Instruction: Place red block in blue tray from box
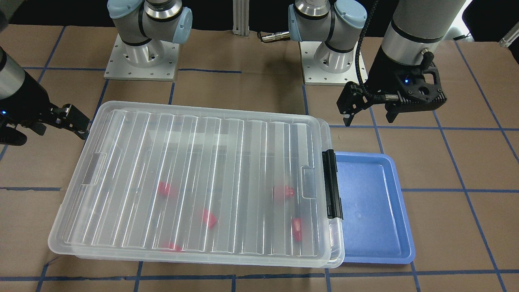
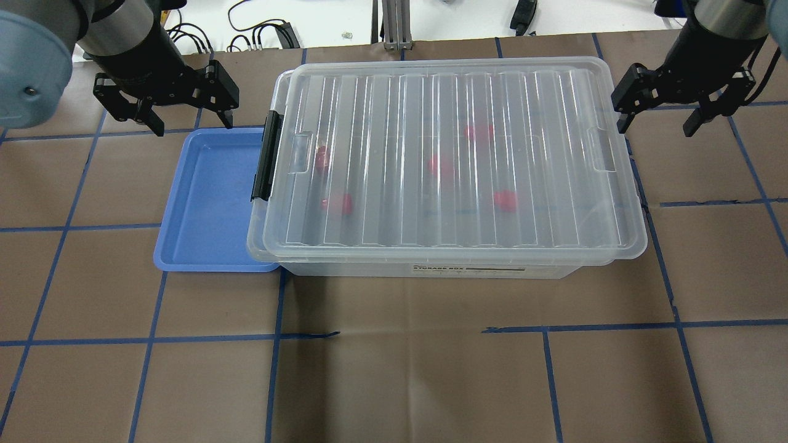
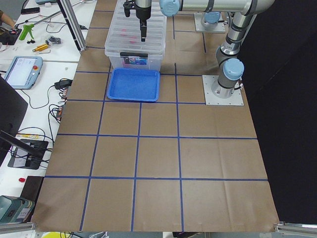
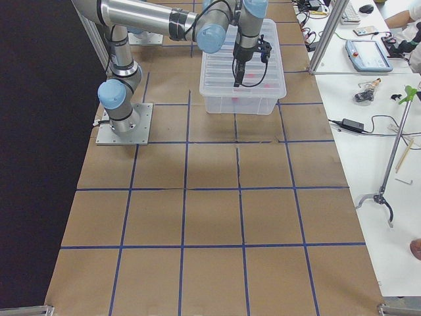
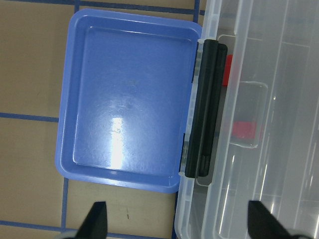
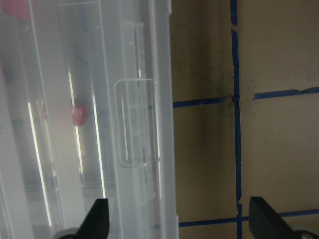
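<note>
Hovering at the short ends of the box (image 2: 634,241), the left gripper (image 2: 193,125) and right gripper (image 2: 655,130) both hang wide open and empty, likely poised to lift the lid (image 2: 400,184). The red blocks (image 2: 505,200) sit underneath; the blue tray (image 2: 203,203) waits empty beside the black latch (image 2: 266,157).

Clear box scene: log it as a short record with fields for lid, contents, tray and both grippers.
box: clear box on the table, its lid on
latch: black latch on the end beside the tray
contents: five red blocks, blurred through the lid
tray: blue tray, empty, against the box's latch end
left gripper: left gripper open, empty, over the tray's far edge
right gripper: right gripper open, empty, off the box's other end
task state: no block in the tray yet
</note>
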You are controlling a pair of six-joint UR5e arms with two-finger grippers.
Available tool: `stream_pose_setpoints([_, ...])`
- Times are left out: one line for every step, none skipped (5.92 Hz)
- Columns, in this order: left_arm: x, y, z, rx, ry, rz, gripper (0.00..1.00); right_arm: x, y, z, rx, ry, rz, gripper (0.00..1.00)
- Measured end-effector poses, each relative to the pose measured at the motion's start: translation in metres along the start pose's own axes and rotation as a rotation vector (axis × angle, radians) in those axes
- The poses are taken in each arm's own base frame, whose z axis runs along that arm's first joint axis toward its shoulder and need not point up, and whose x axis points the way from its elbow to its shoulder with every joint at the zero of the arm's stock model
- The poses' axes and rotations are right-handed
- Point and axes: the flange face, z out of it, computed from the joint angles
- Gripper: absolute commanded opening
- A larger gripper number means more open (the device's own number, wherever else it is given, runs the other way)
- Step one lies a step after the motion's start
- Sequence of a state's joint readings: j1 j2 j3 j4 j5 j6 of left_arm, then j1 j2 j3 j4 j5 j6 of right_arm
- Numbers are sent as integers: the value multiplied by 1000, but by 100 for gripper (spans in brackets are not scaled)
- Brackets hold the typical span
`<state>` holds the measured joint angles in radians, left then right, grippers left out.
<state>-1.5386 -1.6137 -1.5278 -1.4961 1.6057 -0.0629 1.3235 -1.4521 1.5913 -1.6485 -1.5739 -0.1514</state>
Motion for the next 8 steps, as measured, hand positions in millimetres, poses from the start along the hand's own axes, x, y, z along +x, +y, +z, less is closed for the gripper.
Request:
stream_pose_setpoints([0, 0, 0, -1, 0, 0, 98, 10, 1, 29, 14, 2, -13, 100])
stream_pose_setpoints([0, 0, 0, -1, 0, 0, 98, 12, 4, 49, 4, -2, -19, 100])
stream_pose_setpoints([0, 0, 1, -2, 0, 0, 98, 13, 6, 63, -15, -6, -31, 100])
stream_pose_setpoints([0, -1, 1, -3, 1, 0, 98, 13, 7, 73, -34, -8, -48, 100])
stream_pose_setpoints([1, -1, 3, -5, 1, 2, 98, 15, 6, 80, -45, -11, -73, 100])
stream_pose_setpoints([2, -2, 4, -8, 1, 4, 98, 21, 3, 84, -48, -13, -114, 100])
stream_pose_setpoints([3, -2, 5, -9, 1, 13, 98, 37, 0, 84, -38, -13, -144, 100])
stream_pose_setpoints([3, -3, 5, -8, 2, 39, 98, 54, -2, 83, -24, -11, -158, 100])
